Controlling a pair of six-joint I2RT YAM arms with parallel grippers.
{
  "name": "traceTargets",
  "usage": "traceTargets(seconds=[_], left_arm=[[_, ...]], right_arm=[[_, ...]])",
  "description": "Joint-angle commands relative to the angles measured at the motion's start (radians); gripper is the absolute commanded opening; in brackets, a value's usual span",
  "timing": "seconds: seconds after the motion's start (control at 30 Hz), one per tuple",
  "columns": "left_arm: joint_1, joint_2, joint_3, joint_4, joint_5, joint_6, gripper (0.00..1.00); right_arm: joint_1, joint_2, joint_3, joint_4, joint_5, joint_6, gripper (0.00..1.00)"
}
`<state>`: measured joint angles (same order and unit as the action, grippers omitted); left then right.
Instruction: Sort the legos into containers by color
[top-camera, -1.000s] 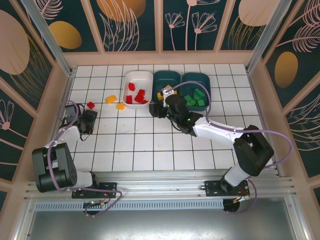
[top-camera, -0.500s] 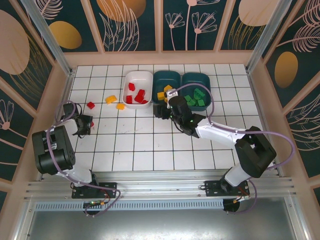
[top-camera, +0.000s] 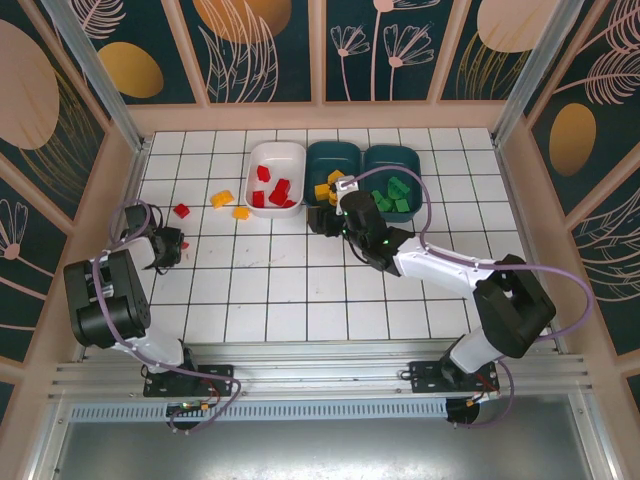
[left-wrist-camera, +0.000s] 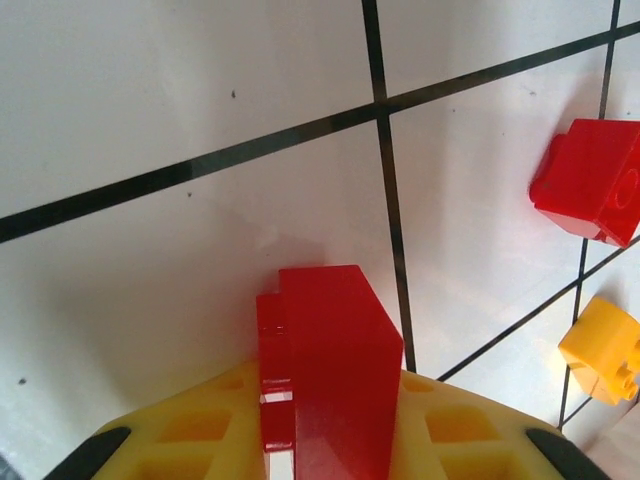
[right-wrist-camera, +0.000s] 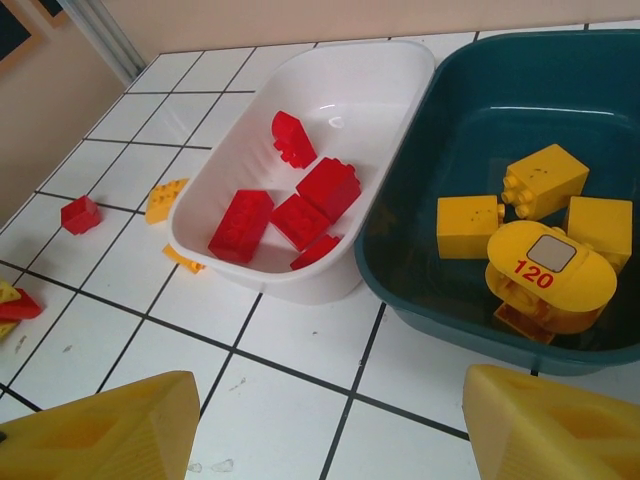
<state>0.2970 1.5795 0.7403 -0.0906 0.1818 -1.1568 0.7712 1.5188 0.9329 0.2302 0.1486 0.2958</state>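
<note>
Jaws on left pinching red lego (left-wrist-camera: 325, 370), right jaws spread, white container (right-wrist-camera: 390, 90) holding red bricks (right-wrist-camera: 328, 187)

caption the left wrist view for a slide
Left end effector shut on a red lego; loose red lego and yellow lego nearby

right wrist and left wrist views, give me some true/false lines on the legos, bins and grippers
1. The left gripper is shut on a red brick. True.
2. The right gripper holds a yellow brick. False: its fingers are wide apart with nothing between them.
3. The white bin holds green bricks. False: it holds red bricks.
4. A loose red brick lies on the tiles outside the bins. True.
5. The teal bin beside the white bin holds yellow bricks. True.
</note>
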Motion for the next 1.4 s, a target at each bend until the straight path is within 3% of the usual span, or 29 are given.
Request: traceTargets(seconds=[0.0,0.1,0.2,0.37,0.43,0.57,0.73,0.83,0.93,1.13,1.2,1.37], left_arm=[[-0.033,-0.121,-0.009,-0.013,-0.045,0.013,0.25],[-0.083,-0.189,0.049,-0.044,-0.06,0.028,0.25],[-0.22,-0.166,0.139,-0.021,-0.079,0.065,0.26],[-0.426,0.113,0.45,-0.038,-0.01,0.201,0.23],[-0.473,0.238,0.577,-0.088,-0.004,0.243,0.2],[-0.529,0.4,0.78,-0.188,-0.065,0.322,0.23],[-0.533,0.514,0.893,-0.229,-0.071,0.354,0.25],[-0.536,0.537,0.931,-0.243,-0.047,0.381,0.36],[-0.538,0.499,0.91,-0.218,-0.059,0.404,0.58],[-0.526,0.325,0.762,-0.159,-0.214,0.404,0.69],[-0.483,0.249,0.664,-0.119,-0.256,0.359,0.74],[-0.271,0.198,0.51,-0.115,-0.247,0.235,0.9]], right_arm=[[-0.01,-0.034,-0.015,0.035,0.015,0.014,0.71],[-0.012,-0.033,-0.012,0.034,0.013,0.014,0.71],[-0.015,-0.028,-0.008,0.034,0.015,0.014,0.71],[-0.023,-0.032,-0.005,0.013,0.016,0.022,0.71],[-0.026,-0.044,-0.011,0.002,0.021,0.025,0.71],[-0.032,-0.074,-0.034,-0.026,0.045,0.025,0.7],[-0.035,-0.096,-0.043,-0.048,0.057,0.025,0.71],[-0.035,-0.096,-0.042,-0.058,0.063,0.023,0.71],[-0.035,-0.092,-0.041,-0.064,0.063,0.023,0.71],[-0.023,-0.101,-0.053,-0.077,0.067,0.025,0.71],[-0.02,-0.105,-0.069,-0.082,0.076,0.018,0.71],[-0.02,-0.101,-0.091,-0.118,0.103,-0.034,0.71]])
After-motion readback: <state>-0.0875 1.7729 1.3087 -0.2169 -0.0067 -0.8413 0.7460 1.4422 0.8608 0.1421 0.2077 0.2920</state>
